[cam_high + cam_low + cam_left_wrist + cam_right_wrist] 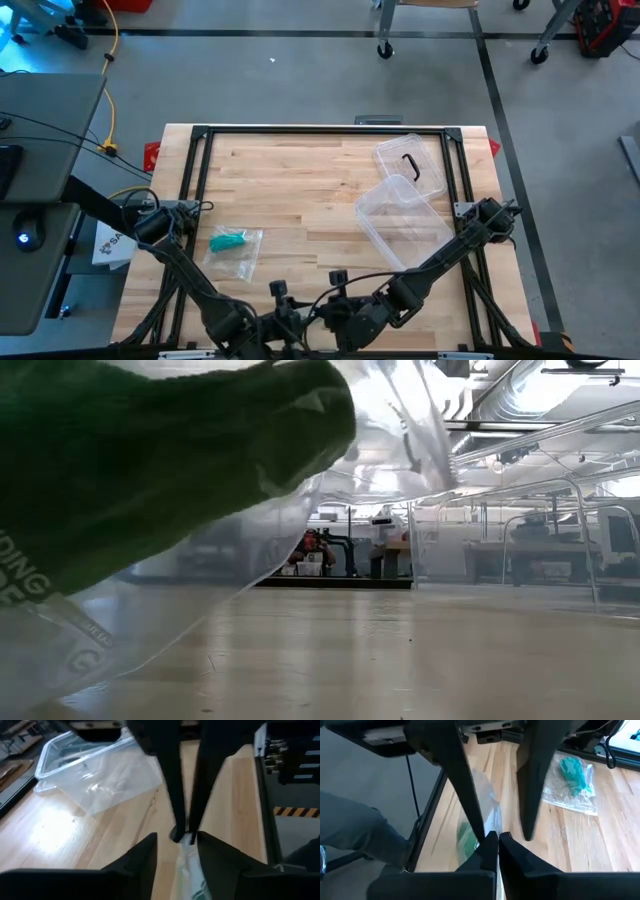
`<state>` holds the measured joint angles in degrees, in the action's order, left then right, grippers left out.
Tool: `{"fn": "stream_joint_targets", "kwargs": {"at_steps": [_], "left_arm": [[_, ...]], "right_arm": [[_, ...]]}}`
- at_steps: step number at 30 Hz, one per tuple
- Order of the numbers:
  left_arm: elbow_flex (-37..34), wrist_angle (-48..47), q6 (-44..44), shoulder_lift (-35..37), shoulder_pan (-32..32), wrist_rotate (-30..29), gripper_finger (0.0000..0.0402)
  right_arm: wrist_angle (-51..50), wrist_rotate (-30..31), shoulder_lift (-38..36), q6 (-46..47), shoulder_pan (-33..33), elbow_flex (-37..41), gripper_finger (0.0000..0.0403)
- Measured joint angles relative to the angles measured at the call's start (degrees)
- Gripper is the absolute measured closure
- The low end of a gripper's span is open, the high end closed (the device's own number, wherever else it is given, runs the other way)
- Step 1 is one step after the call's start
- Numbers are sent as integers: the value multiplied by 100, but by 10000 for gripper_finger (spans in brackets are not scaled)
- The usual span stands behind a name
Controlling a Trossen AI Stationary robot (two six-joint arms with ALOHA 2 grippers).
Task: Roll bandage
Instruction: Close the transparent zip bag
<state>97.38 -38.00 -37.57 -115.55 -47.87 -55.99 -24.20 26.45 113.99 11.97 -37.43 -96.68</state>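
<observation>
Wooden surface (300, 190) from above: bagged green bandage (233, 242) at left, clear container (402, 220) and lid (410, 162) at right, both arms meeting at near edge.

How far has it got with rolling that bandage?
Barely begun: nothing rolled shows yet. In hand: the right gripper pinches a clear packet at the table edge nearest the arms, the left gripper open beside it. Left: get the green bandage out and roll it; a second packet lies untouched.
</observation>
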Motion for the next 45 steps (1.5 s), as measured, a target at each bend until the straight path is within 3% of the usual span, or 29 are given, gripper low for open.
{"fn": "stream_joint_targets", "kwargs": {"at_steps": [9, 15, 21, 24, 27, 32, 34, 45], "left_arm": [[0, 191, 527, -2, 14, 243, 390], [-2, 183, 619, -2, 12, 271, 400], [-2, 206, 624, -2, 5, 233, 401], [-4, 244, 632, 3, -30, 145, 401], [-4, 321, 636, 64, -67, -14, 401], [6, 370, 677, 120, -125, -94, 401], [0, 348, 691, 135, -130, -100, 401], [0, 366, 663, 153, -137, 28, 401]], "right_arm": [[-61, -39, 0, 2, -22, 0, 401], [-233, -37, -11, 0, -22, 0, 396], [-294, 23, -11, 135, -22, -2, 331], [-387, 23, -18, 245, -15, -9, 319], [-470, -27, -15, 265, -13, -5, 330], [-438, -34, -8, 148, -13, 0, 389], [-421, -26, -7, 107, -13, 0, 396], [-759, -206, -260, 602, -13, 0, 272]]}}
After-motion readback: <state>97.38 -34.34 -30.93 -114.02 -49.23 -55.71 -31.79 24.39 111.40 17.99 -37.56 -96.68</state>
